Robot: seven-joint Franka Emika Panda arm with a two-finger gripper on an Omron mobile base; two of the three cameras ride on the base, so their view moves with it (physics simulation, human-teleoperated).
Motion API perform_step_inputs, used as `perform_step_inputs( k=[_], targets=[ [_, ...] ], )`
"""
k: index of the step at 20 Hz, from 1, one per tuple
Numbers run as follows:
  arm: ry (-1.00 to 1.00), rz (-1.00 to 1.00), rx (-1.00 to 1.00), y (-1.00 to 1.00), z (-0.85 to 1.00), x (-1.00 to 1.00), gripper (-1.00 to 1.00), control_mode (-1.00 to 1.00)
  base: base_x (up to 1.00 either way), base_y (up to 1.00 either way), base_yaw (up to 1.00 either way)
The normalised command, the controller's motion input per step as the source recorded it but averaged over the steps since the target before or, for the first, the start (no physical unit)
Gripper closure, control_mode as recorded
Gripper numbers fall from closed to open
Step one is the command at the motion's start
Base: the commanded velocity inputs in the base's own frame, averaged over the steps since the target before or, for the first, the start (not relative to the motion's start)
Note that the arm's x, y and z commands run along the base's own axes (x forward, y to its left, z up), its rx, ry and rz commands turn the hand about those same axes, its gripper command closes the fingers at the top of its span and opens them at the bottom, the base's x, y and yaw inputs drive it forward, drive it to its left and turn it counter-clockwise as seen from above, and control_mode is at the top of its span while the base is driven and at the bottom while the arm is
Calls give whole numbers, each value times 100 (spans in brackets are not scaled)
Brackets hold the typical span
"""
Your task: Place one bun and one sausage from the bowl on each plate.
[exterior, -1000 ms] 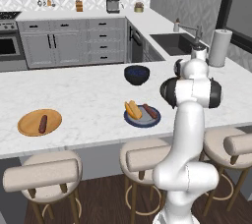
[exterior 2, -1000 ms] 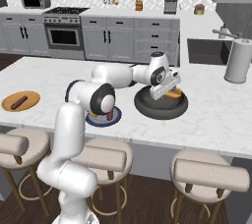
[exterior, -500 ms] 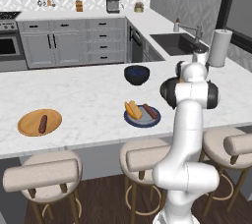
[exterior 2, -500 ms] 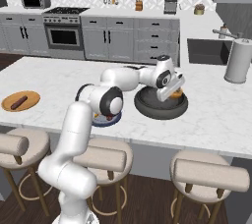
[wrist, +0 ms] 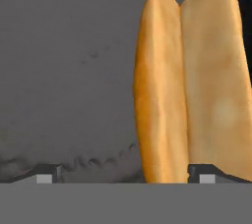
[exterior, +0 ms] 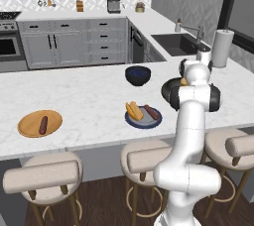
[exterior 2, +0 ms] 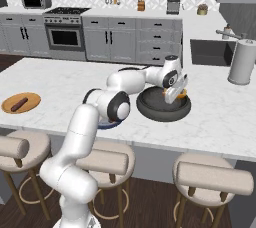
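Jaws spread wide over the bowl's [exterior 2: 150,113] last bun [wrist: 192,85]; beside it, only the wooden plate [exterior: 30,126] lacks one.

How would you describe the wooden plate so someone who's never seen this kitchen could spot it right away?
On the white marble island, look to the far end away from the arm. The wooden plate lies there near the stools' edge, tan, holding one sausage; the blue-grey plate mid-counter carries both a bun and a sausage.

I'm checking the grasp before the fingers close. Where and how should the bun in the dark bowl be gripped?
Grip the bun across its narrow width near the middle, coming straight down from above. It lies flat and long in the bowl, its split running along its length. The gripper looks offset: the bun sits toward one fingertip, so centering first seems wise.
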Motion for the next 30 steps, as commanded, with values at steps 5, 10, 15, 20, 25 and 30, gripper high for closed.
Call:
perform_step_inputs(
  k=[5,10,15,20,25,30],
  targets=[
    [2,20,-4,0,-26,-5,100,-100,0,0,0],
    [-1,10,-1,0,-13,1,100,-100,0,0,0],
    [-1,0,0,0,0,1,100,-100,0,0,0],
    [0,0,0,7,1,0,100,-100,0,0,0],
    [0,0,0,14,31,-6,100,-100,0,0,0],
    [0,0,0,31,47,-33,100,-100,0,0,0]
  ],
)
